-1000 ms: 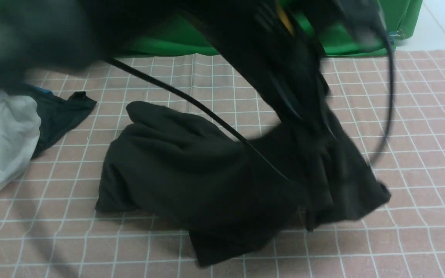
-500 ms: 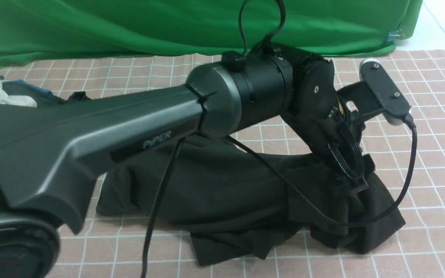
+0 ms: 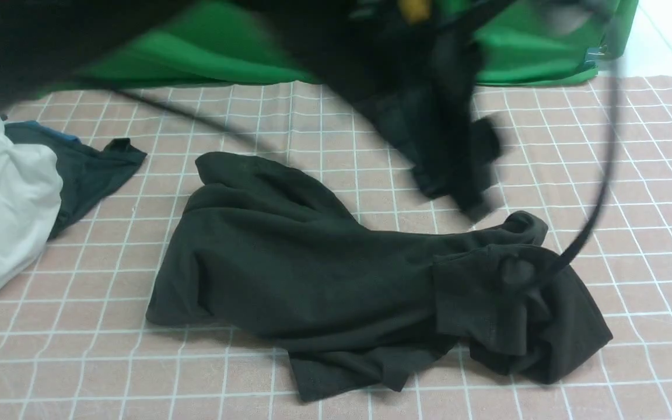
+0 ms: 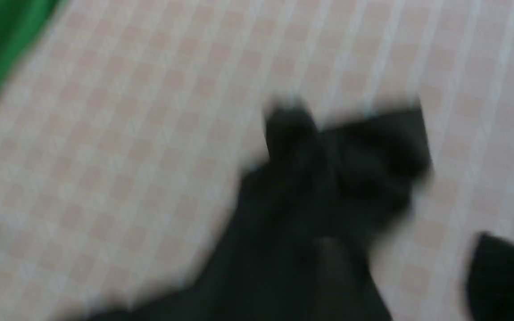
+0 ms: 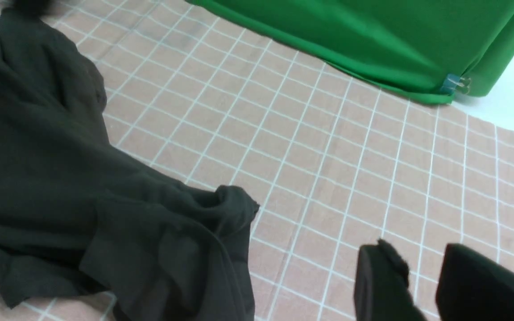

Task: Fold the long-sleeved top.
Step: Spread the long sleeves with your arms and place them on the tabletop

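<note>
The long-sleeved top (image 3: 289, 256) lies crumpled in the middle of the checked table cover, with its right end bunched into a heap (image 3: 522, 309). It is plain black; no label shows. My left gripper (image 3: 455, 166) is a motion-blurred dark shape hanging above the table just behind that heap. In the left wrist view its jaws (image 4: 406, 252) stand apart with bare table cover between them and the top (image 4: 337, 178) beyond them. My right gripper (image 5: 417, 267) is open and empty over bare cover, to the right of the top (image 5: 38, 156).
A white garment (image 3: 3, 198) and a smaller dark cloth with a blue edge (image 3: 91, 169) lie at the far left. A green backdrop (image 3: 225, 52) hangs along the table's far edge. The left arm's cable (image 3: 601, 163) swings over the right side of the pink checked cover (image 3: 651, 233).
Half a second ago my left arm reached down onto the top's right end; it has since swung up and back, blurred. The right end now lies loose in a heap.
</note>
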Controlling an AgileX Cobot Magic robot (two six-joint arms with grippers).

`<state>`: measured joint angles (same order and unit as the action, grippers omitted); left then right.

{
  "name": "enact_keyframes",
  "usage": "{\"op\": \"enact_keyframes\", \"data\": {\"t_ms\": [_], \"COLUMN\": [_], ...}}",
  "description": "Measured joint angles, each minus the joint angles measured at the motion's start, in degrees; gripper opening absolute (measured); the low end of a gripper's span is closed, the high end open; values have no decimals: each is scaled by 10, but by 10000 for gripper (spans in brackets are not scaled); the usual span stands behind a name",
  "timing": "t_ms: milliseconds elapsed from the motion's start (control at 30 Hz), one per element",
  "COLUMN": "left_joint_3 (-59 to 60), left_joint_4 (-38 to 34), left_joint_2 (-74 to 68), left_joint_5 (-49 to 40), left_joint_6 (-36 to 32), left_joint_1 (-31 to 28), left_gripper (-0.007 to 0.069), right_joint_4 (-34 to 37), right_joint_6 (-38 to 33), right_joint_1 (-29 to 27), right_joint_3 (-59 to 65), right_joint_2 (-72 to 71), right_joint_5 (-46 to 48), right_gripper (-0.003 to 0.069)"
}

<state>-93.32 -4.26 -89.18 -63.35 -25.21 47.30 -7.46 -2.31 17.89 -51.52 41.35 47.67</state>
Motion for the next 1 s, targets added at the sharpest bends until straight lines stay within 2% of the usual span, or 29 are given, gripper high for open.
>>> {"op": "enact_keyframes", "data": {"t_ms": [67,133,200,300,367,433,467,533,567,600,667,767,867,1000], "left_joint_3": [80,145,206,283,320,347,351,367,369,373,375,375,375,375], "left_joint_4": [-10,-20,-27,-27,-27,-27,-27,-18,-17,-10,-5,-5,10,52], "left_joint_2": [31,42,44,35,24,8,5,-14,-15,-26,-37,-48,-67,-94], "left_joint_5": [-38,-41,-28,23,62,108,112,147,151,162,178,199,212,226], "left_joint_6": [-13,-34,-60,-70,-73,-74,-74,-75,-75,-75,-75,-75,-78,-76], "left_joint_1": [0,0,0,0,0,0,0,0,0,-1,-1,-6,-8,-8], "left_gripper": [90,43,40,115,202,335,347,475,482,533,560,561,534,455], "right_joint_4": [0,0,0,0,1,8,8,14,14,14,15,15,17,26], "right_joint_6": [0,0,0,0,0,0,0,0,0,0,0,0,0,0], "right_joint_1": [0,0,0,0,0,0,0,0,0,0,0,0,0,0], "right_joint_3": [12,17,20,20,20,20,20,20,20,21,21,21,21,21], "right_joint_2": [0,0,0,0,0,0,0,0,0,0,0,0,0,0], "right_joint_5": [-7,-16,-20,-23,-25,-27,-28,-33,-34,-37,-39,-43,-45,-47], "right_gripper": [223,223,223,223,223,223,223,223,223,223,223,223,223,223]}}
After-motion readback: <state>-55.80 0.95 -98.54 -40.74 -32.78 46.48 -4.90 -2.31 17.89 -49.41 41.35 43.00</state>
